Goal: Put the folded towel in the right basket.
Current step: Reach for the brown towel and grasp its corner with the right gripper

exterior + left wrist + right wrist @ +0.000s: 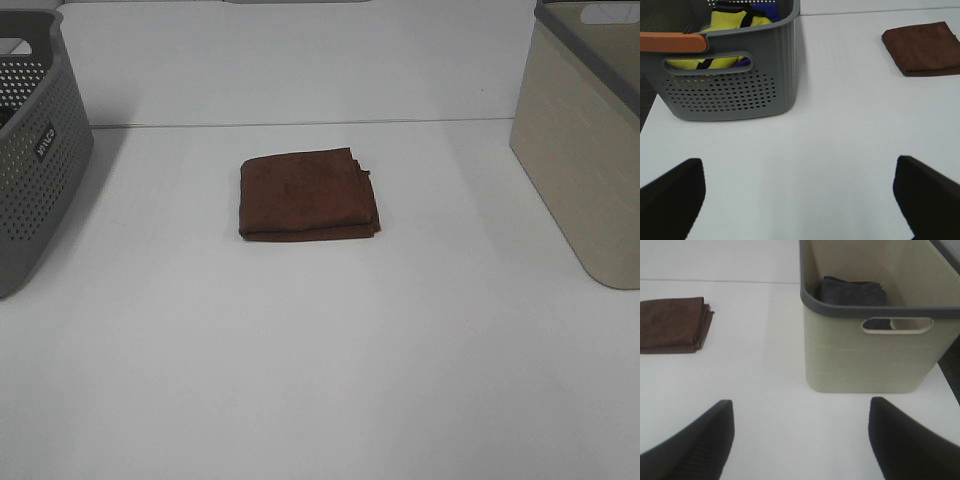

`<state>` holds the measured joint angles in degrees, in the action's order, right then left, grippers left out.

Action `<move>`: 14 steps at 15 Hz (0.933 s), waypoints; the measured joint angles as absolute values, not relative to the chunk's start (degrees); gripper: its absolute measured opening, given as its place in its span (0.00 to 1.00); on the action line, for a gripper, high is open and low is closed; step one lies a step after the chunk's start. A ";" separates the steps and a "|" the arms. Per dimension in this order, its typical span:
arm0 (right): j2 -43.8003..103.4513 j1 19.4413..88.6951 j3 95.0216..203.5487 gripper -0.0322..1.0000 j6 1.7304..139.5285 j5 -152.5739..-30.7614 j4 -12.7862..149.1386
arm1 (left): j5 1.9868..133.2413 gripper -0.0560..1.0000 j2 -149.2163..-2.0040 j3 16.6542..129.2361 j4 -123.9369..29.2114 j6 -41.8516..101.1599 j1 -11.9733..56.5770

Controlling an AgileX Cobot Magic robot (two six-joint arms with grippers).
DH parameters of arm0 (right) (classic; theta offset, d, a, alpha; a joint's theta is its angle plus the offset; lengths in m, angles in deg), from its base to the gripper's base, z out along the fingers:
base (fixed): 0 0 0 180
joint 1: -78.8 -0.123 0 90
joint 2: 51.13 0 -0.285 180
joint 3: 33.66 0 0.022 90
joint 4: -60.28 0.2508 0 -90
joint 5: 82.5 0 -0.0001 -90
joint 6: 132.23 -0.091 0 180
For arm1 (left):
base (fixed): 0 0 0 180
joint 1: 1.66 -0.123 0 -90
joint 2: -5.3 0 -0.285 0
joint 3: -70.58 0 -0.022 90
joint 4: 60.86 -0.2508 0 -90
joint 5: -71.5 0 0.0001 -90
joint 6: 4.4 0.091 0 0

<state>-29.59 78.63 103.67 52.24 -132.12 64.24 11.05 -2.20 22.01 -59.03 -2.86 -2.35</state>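
Observation:
A folded brown towel [308,194] lies flat on the white table, near the middle. It also shows in the left wrist view [924,48] and in the right wrist view [672,324]. The right basket [585,140] is beige with a grey rim and stands at the table's right edge; in the right wrist view [880,355] it holds a dark grey folded cloth [852,291]. My left gripper [797,200] is open and empty, well away from the towel. My right gripper [800,440] is open and empty, near the beige basket. Neither arm shows in the high view.
A grey perforated basket [35,150] stands at the table's left edge. In the left wrist view [730,85] it holds yellow and blue items [735,22]. The table's far edge runs behind the towel.

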 joint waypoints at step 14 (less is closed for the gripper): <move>36.53 78.63 146.42 0.71 61.63 -125.19 76.84 | 11.05 0.97 -2.20 22.01 -59.03 -2.86 -2.35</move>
<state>36.53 78.63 146.42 61.63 -125.19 76.84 11.05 -2.20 22.01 -59.03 -2.86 -2.35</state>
